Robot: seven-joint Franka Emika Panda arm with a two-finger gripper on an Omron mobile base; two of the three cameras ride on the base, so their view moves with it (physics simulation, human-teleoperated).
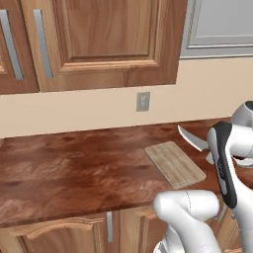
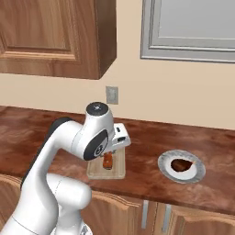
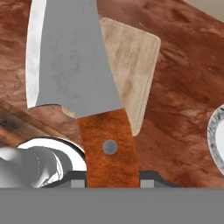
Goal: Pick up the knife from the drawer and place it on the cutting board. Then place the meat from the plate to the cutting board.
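My tool [image 3: 112,181] is clamped on the brown-orange handle of the knife [image 3: 74,65], whose grey blade points away from me, held in the air over the pale cutting board [image 3: 129,61] with nothing of it touching the wood. The cutting board lies flat on the reddish-brown bench [image 2: 151,176] near its front edge, just under my hand. Off to my right on the same bench, well apart from the board, sits the grey-rimmed plate [image 2: 166,169] with the dark lump of meat [image 2: 181,165] in its white centre.
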